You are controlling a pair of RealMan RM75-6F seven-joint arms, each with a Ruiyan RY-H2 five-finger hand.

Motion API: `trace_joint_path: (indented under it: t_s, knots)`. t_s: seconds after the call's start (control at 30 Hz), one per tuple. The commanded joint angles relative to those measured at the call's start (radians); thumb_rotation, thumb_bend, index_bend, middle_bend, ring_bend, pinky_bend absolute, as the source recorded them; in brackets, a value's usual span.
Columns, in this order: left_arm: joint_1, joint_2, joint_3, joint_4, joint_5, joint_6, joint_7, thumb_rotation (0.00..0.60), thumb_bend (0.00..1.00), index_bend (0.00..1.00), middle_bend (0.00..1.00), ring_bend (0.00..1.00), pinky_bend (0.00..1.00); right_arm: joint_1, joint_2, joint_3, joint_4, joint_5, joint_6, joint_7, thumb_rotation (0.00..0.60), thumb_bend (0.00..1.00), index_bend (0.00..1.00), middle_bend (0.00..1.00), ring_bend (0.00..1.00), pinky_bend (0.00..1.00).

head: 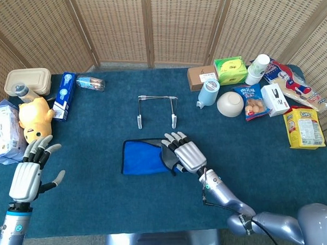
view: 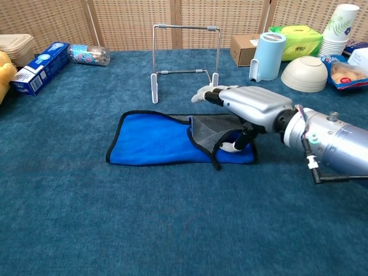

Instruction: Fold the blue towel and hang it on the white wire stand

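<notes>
Your right hand (view: 248, 109) reached over the blue towel (view: 155, 140) corner to fold it; your left hand (head: 29, 174) waited, fingers spread.

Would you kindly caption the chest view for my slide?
Right hand reaches over a corner of the blue towel in front of the wire stand.

right hand (view: 250, 106) hides blue towel (view: 152, 141) right part | left hand (head: 29, 177) absent chest view
</notes>
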Motion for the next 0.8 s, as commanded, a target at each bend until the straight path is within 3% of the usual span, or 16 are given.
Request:
trace_joint_path:
  t_s: [0.03,0.33,0.8]
  knots:
    - [0.000,0.000,-0.002,-0.001,0.001,-0.001,0.004,0.600,0.41,0.21,0.08,0.00,0.00,-0.008,0.023,0.001,-0.037,0.014,0.001,-0.007,0.600,0.28,0.08,0.03,0.00,0.00]
    - [-0.004,-0.001,-0.007,-0.007,0.008,-0.005,0.010,0.600,0.41,0.21,0.08,0.00,0.00,-0.018,0.070,-0.012,-0.155,0.067,-0.016,-0.058,0.600,0.28,0.07,0.02,0.00,0.00]
    - [0.007,0.004,-0.002,-0.010,0.006,-0.005,0.009,0.600,0.41,0.21,0.07,0.00,0.00,0.001,0.025,0.032,-0.071,0.132,-0.020,-0.025,0.600,0.28,0.07,0.02,0.00,0.00]
